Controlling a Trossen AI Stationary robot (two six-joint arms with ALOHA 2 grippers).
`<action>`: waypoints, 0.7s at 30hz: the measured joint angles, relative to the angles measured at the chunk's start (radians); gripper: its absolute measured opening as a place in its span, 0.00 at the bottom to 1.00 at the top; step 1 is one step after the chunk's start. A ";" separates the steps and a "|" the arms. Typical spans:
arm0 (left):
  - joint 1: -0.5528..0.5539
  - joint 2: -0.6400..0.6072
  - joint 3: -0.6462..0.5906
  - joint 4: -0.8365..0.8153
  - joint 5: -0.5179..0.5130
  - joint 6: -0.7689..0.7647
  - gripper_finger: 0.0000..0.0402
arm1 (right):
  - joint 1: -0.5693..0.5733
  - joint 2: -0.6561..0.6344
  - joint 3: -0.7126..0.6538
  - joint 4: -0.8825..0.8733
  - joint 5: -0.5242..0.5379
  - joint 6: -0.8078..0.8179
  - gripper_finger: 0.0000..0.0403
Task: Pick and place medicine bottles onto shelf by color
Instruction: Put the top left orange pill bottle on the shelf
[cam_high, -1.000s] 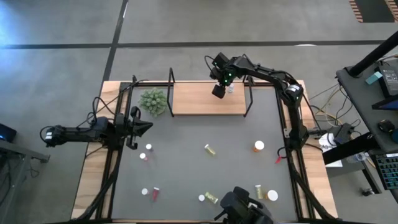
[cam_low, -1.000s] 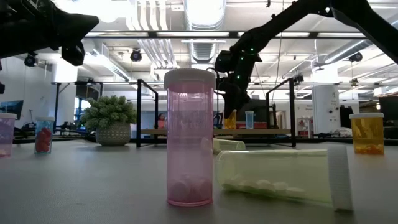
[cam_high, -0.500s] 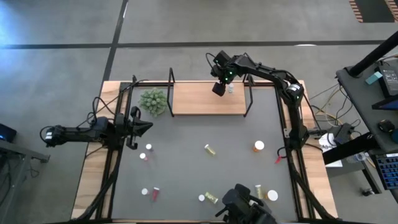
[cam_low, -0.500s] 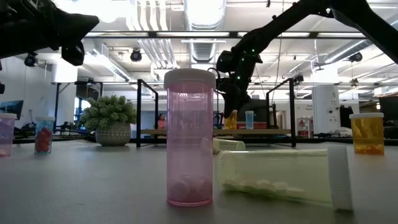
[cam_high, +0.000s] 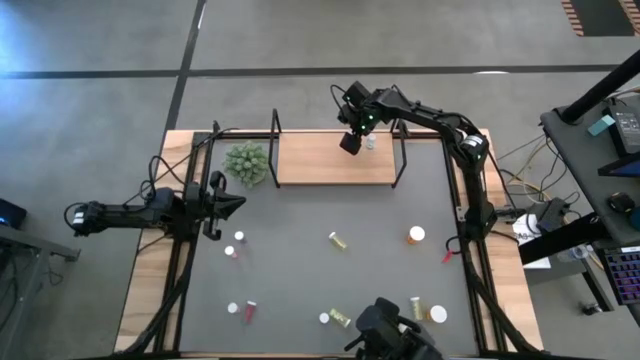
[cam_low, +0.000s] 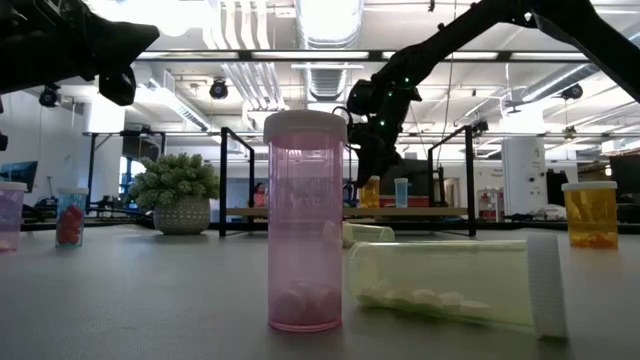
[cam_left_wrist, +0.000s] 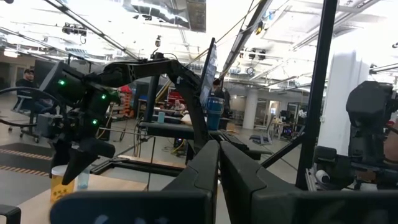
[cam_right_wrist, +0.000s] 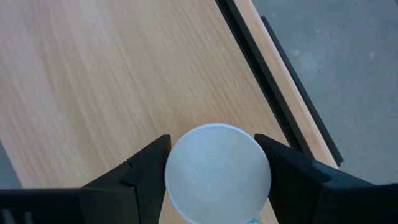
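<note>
The right claw (cam_high: 351, 144) is over the far right part of the shelf (cam_high: 310, 165), its two fingers (cam_right_wrist: 146, 168) closed on either side of the white cap of one orange bottle (cam_low: 370, 192). That bottle is upright, low at the board; whether its base touches the wood I cannot tell. One pale bottle (cam_low: 401, 192) stands on the shelf just beside it, so there are two bottles at the shelf.

The left claw (cam_high: 232, 204) hangs at the left side of the worktop, near the one plant (cam_high: 246, 163). It is closed on nothing, fingers pressed together.

The other bottles are spread over the grey mat (cam_high: 300, 275). From the low view six can be counted there:
- one pink bottle (cam_low: 305, 220), upright, nearest the camera
- two yellow bottles, both lying down: the near one (cam_low: 450, 285) and the far one (cam_low: 367, 233)
- one second orange bottle (cam_low: 590, 214), upright at the right
- two at the left: one with red contents (cam_low: 70, 216) and one pale at the edge (cam_low: 10, 215)

From above, more white caps show near the front edge; their count is unclear.
</note>
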 joint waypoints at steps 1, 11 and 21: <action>0.000 0.000 0.000 0.000 0.000 0.000 0.00 | 0.001 0.000 0.000 0.001 0.000 0.000 0.54; 0.000 0.000 0.000 0.000 0.000 0.000 0.00 | 0.002 -0.004 0.000 0.041 0.004 0.065 0.54; 0.000 0.000 0.000 0.000 0.000 0.000 0.00 | 0.002 -0.010 0.000 0.040 0.004 0.086 0.63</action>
